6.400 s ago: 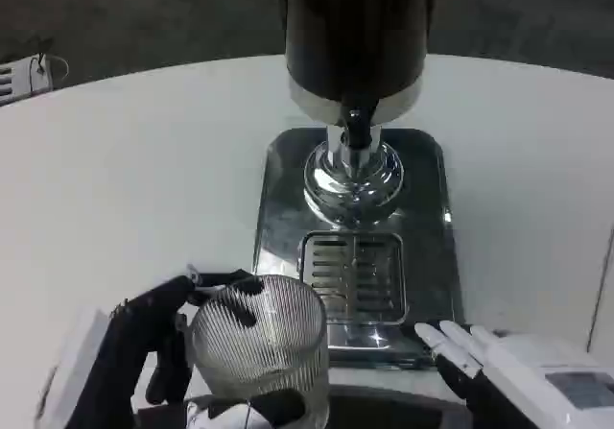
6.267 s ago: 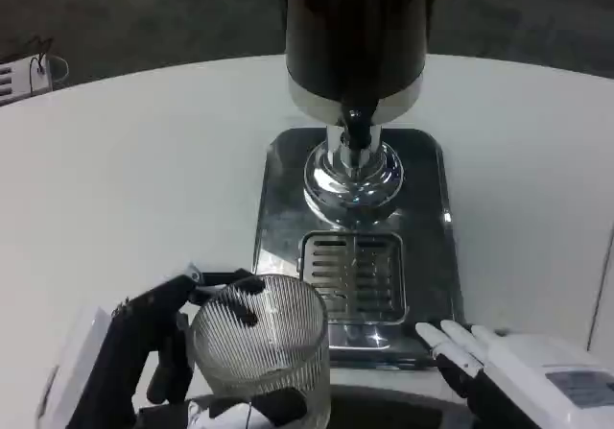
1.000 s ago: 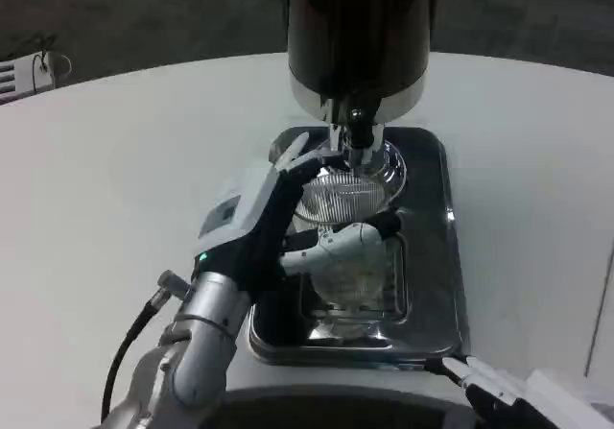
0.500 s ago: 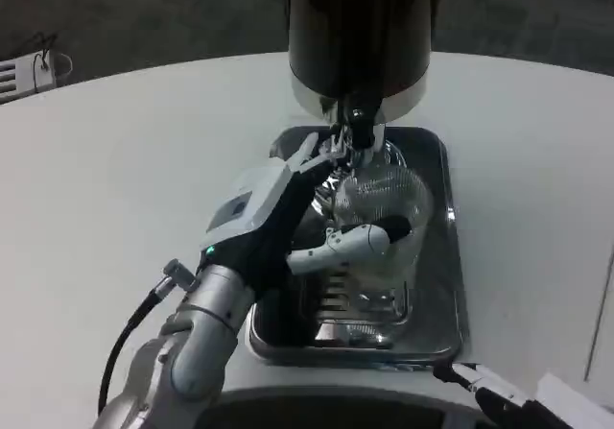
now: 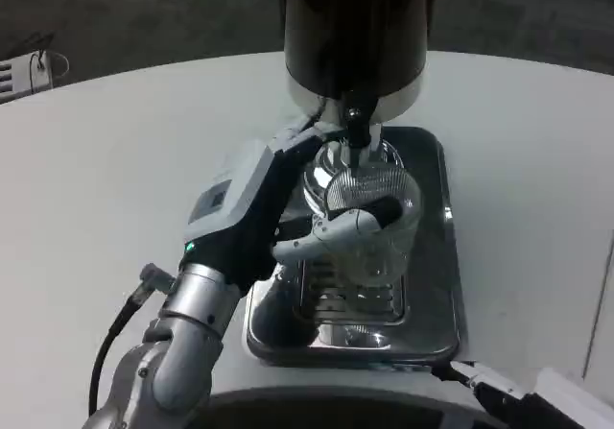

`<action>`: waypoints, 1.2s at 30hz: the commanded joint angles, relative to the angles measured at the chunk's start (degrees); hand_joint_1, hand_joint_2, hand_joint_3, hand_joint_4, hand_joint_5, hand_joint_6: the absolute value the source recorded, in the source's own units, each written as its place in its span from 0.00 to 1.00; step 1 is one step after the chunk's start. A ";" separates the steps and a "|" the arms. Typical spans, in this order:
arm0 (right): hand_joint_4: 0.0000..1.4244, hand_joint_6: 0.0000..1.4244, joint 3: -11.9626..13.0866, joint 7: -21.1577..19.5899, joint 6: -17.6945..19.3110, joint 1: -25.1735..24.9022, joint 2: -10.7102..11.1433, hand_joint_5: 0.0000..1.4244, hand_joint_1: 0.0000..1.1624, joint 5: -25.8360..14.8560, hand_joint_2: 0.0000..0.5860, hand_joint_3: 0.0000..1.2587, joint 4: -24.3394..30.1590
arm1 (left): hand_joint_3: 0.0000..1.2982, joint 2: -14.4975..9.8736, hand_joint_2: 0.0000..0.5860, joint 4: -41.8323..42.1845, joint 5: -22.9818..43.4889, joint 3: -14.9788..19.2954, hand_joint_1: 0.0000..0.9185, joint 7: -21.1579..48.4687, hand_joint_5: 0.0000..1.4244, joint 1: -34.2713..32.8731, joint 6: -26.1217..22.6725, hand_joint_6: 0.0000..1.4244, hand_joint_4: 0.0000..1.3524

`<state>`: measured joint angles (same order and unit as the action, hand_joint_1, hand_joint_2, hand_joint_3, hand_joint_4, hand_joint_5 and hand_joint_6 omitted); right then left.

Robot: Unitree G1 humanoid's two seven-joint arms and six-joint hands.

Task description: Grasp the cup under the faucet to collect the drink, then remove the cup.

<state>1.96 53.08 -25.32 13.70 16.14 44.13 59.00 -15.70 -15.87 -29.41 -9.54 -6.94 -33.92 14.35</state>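
One cup (image 5: 369, 220) stood by the open left hand (image 5: 251, 213), on the steel tray (image 5: 430, 285) right below the faucet (image 5: 356, 130) of the dark dispenser (image 5: 355, 26). The thumb (image 5: 341, 227) wrapped across the cup's near side, while the other fingers were spread open, off the cup, up by the spout. The cup's rim sat just under the spout, near it; contact could not be told. The cup was clear ribbed glass, fine vertical lines all round, upright or nearly so. Whether liquid was inside could not be told. The slotted drain grate (image 5: 350, 295) showed under and in front of the cup.

The tray's right strip beside the cup was bare metal, and its front edge lay near the table's (image 5: 115, 179) near edge. The white table spread wide to the left and right of the tray, with open room on both sides. The left forearm (image 5: 182, 343) came in from bottom left and crossed the tray's left edge, covering that side. The dispenser's chrome base (image 5: 321, 175) stood just behind the cup, so room was tight at the back.

The right hand (image 5: 499, 391) sat at the bottom right corner by the table's edge, well apart from the tray's contents; white fingertips (image 5: 470, 371) pointed toward the tray's front corner. It held nothing, but how its fingers lay could not be told, since most of it was cut off.
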 commanded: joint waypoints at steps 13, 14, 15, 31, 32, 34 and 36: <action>0.00 0.11 -1.59 -3.60 -1.57 1.94 2.40 0.04 0.46 -1.63 0.80 0.06 0.99 | 0.25 -4.20 0.06 19.59 10.47 8.42 0.08 3.57 0.15 12.64 4.70 0.25 0.10; 0.00 0.11 -1.80 -3.69 -1.60 1.92 2.41 0.04 0.46 -1.56 0.80 0.06 0.99 | 0.26 -4.30 0.06 20.47 11.29 8.86 0.08 3.94 0.16 12.80 4.95 0.25 0.11; 0.00 0.11 -2.02 -3.76 -1.61 1.90 2.42 0.04 0.46 -1.47 0.80 0.06 0.99 | 0.26 -4.37 0.06 21.21 12.08 9.27 0.07 4.38 0.16 12.80 5.18 0.26 0.12; 0.00 0.11 -3.68 -4.64 -1.13 2.36 1.45 0.04 0.46 -0.06 0.80 0.06 1.00 | 0.20 -5.31 0.09 20.10 25.12 9.90 0.03 18.79 0.21 4.19 4.48 0.25 0.15; 0.00 0.11 -3.69 -4.68 -1.05 2.44 1.37 0.04 0.46 0.00 0.80 0.06 1.00 | 0.20 -5.31 0.09 19.78 25.45 9.83 0.03 19.49 0.21 3.71 4.37 0.25 0.15; 0.00 0.11 -3.71 -4.73 -0.89 2.55 1.22 0.04 0.46 0.08 0.80 0.06 1.00 | 0.19 -5.37 0.09 18.94 26.13 9.55 0.03 21.29 0.21 2.55 3.78 0.25 0.14; 0.00 0.11 -3.68 -4.68 -0.68 2.54 1.05 0.04 0.46 0.17 0.80 0.06 1.00 | 0.19 -5.52 0.09 18.28 26.72 9.42 0.03 22.96 0.21 1.62 3.07 0.25 0.14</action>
<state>-1.44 48.73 -26.69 15.75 17.85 43.75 59.18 -20.36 3.54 -3.78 0.48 13.75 -31.08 18.56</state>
